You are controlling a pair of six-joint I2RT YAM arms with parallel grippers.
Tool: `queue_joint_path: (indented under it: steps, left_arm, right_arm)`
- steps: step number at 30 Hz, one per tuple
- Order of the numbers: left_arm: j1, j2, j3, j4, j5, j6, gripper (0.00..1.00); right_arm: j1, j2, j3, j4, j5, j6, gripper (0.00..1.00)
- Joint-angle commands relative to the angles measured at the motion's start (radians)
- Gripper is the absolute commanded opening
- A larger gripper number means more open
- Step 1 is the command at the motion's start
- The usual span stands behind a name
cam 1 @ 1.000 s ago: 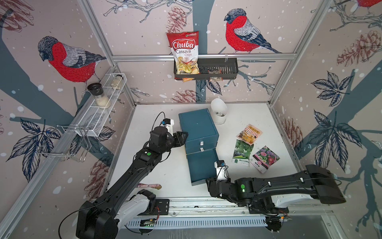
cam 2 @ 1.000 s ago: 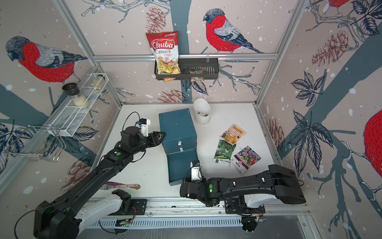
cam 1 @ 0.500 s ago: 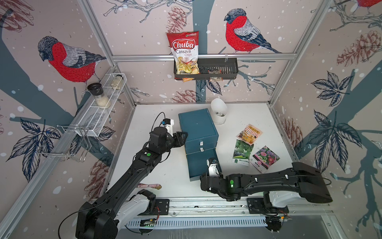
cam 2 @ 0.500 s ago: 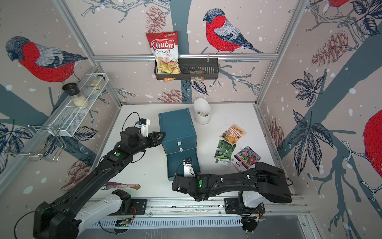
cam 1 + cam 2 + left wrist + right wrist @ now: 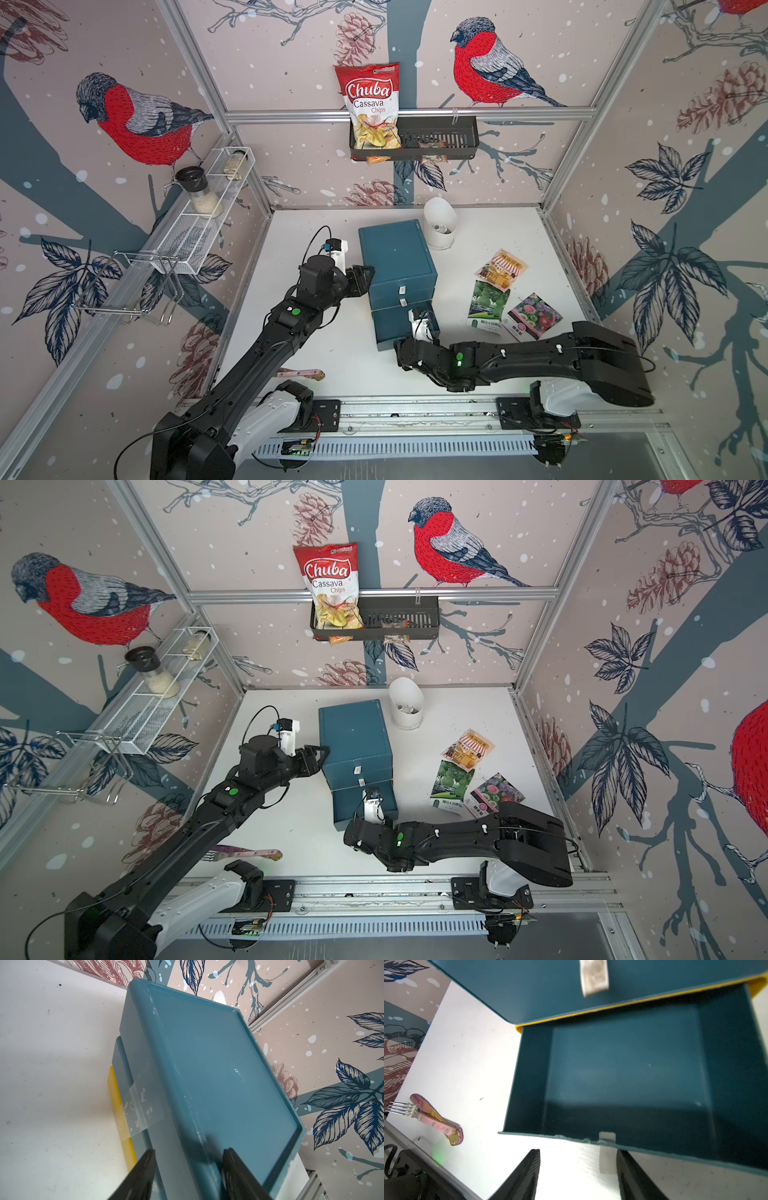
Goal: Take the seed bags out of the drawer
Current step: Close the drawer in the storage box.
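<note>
Right hand has shifted left, wide, empty before bare teal drawer | left hand astride teal plastic cabinet (grip unclear) | three flat glossy seed packets on white counter: likely light, slippery; pinch an edge.

The orange-yellow seed bag carries a drawn shop with a striped awning. The green seed bag shows vegetables over a white band. The flower seed bag is purple-pink with blooms. The cabinet is teal-blue with small white tabs, its drawer a darker teal inside and its base yellow. The chips bag is red and white. The fork has a pink handle. The walls are pale pink, patterned with red-breasted grey birds, pine cones and navy leaves.
</note>
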State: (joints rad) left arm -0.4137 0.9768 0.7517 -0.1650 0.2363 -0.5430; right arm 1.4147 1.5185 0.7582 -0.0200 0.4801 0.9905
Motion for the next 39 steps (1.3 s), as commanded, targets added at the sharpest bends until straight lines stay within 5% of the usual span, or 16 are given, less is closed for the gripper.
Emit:
queue_joint_path:
  steps: [1, 16, 39]
  left_arm:
    - [0.001, 0.002, 0.014, -0.044, 0.045, 0.015, 0.57]
    - [0.001, -0.008, 0.045, -0.156, -0.082, 0.046, 0.54]
    - [0.001, -0.03, 0.048, -0.225, -0.101, 0.124, 0.4]
  right_arm:
    - [-0.012, 0.015, -0.002, 0.138, 0.039, -0.068, 0.63]
    - [0.004, 0.18, 0.004, 0.433, 0.186, -0.299, 0.61]
    - [-0.004, 0.391, 0.046, 0.808, 0.338, -0.667, 0.62]
